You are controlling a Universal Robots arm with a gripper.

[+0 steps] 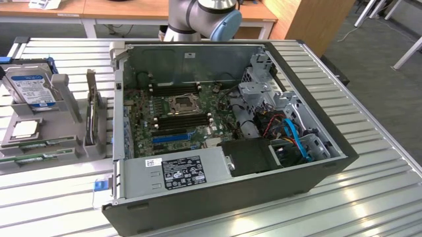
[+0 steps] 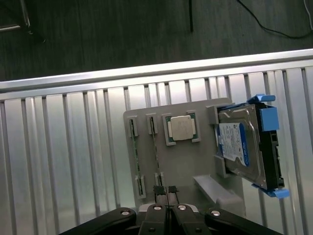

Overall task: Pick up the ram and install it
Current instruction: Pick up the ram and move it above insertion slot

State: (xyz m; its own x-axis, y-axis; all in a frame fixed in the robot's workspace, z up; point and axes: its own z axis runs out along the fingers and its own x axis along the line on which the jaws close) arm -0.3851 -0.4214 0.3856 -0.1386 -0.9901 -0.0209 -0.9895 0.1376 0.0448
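Two ram sticks, thin green boards, lie side by side in grooves of a grey tray (image 2: 146, 171). One ram stick (image 2: 136, 161) is nearer the tray's edge, and the other ram stick (image 2: 155, 149) is beside the processor chip. In the exterior view the ram sticks (image 1: 38, 144) lie at the tray's front, on the exterior view's left. My gripper (image 2: 165, 189) hovers high above the tray, shut with nothing between its fingertips, close to the end of the second stick. The open computer case (image 1: 316, 168) shows black memory slots (image 1: 179, 120) on its motherboard.
A blue-labelled hard drive (image 2: 239, 147) stands in the tray beside a processor chip (image 2: 181, 128). An upright expansion card (image 1: 92, 111) stands at the tray's side next to the case. The arm's base (image 1: 197, 15) rises behind the case. Everything rests on a slatted metal table (image 1: 389, 197).
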